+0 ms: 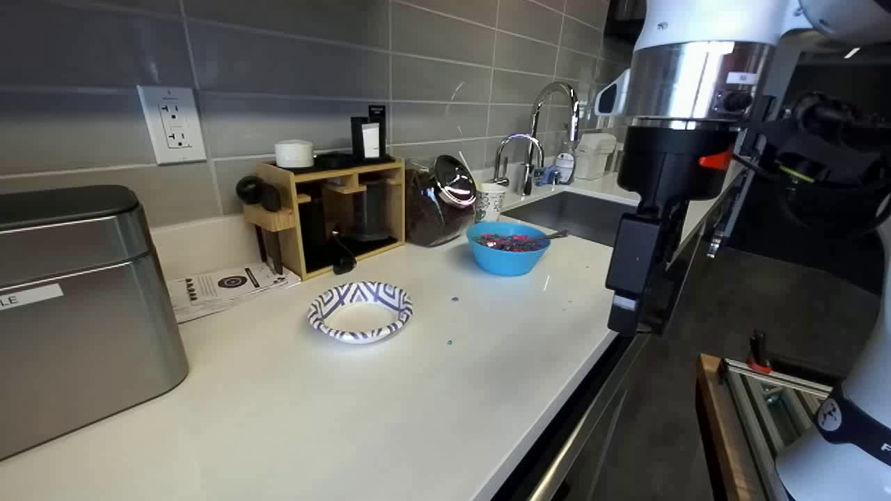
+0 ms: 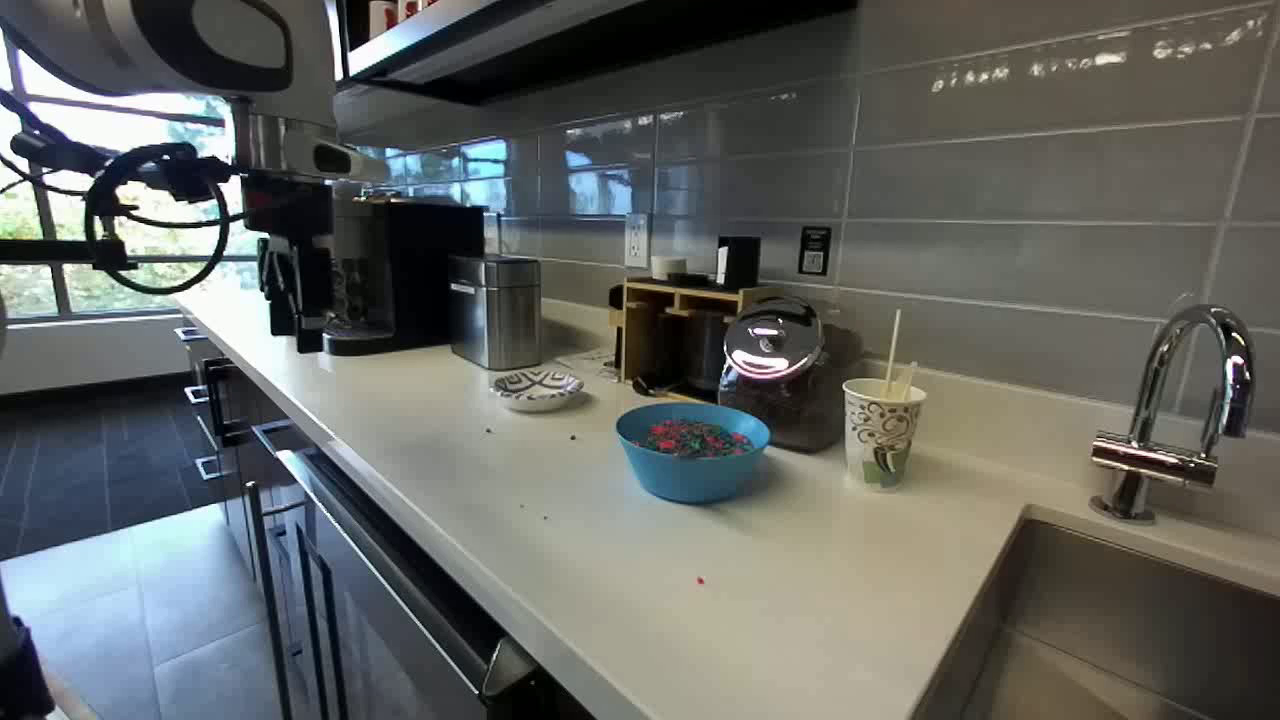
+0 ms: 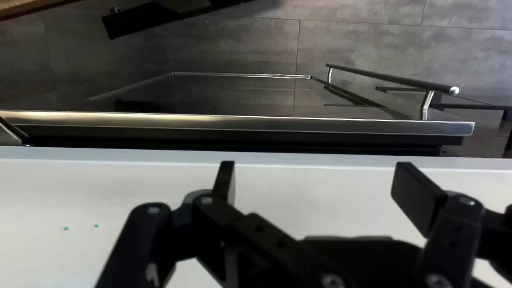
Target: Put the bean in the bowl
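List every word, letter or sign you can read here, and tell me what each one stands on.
"LE": on the white label of the metal bin; the picture's edge cuts off whatever comes before it.
"F": on the dark band around the robot arm's base; the rest is cut off.
Too small or blurred to read: the printed sheets, the black wall sign and the white tag on the arm's wrist.

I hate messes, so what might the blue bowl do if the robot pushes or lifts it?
The blue bowl would probably slide before tipping, being wider than tall. The loose-looking bits inside could spill if it tilts. Its smooth, sloping sides might slip in the fingers.
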`<state>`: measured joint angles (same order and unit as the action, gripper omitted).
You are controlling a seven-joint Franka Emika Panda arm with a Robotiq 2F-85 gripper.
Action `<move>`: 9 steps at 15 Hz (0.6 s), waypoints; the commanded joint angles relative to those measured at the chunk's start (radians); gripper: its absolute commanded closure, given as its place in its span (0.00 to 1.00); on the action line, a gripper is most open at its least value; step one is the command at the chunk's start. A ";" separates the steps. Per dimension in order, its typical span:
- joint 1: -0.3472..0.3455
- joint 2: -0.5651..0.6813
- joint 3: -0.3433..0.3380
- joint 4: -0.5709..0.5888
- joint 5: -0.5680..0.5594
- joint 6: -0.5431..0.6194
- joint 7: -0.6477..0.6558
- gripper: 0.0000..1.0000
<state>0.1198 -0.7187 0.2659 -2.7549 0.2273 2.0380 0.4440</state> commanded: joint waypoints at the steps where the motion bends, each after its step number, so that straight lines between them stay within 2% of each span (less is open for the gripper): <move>1: 0.002 0.001 -0.002 0.000 -0.002 -0.002 0.001 0.00; 9: -0.007 0.021 0.000 0.004 -0.014 0.008 -0.002 0.00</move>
<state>0.1194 -0.7166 0.2658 -2.7559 0.2272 2.0380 0.4440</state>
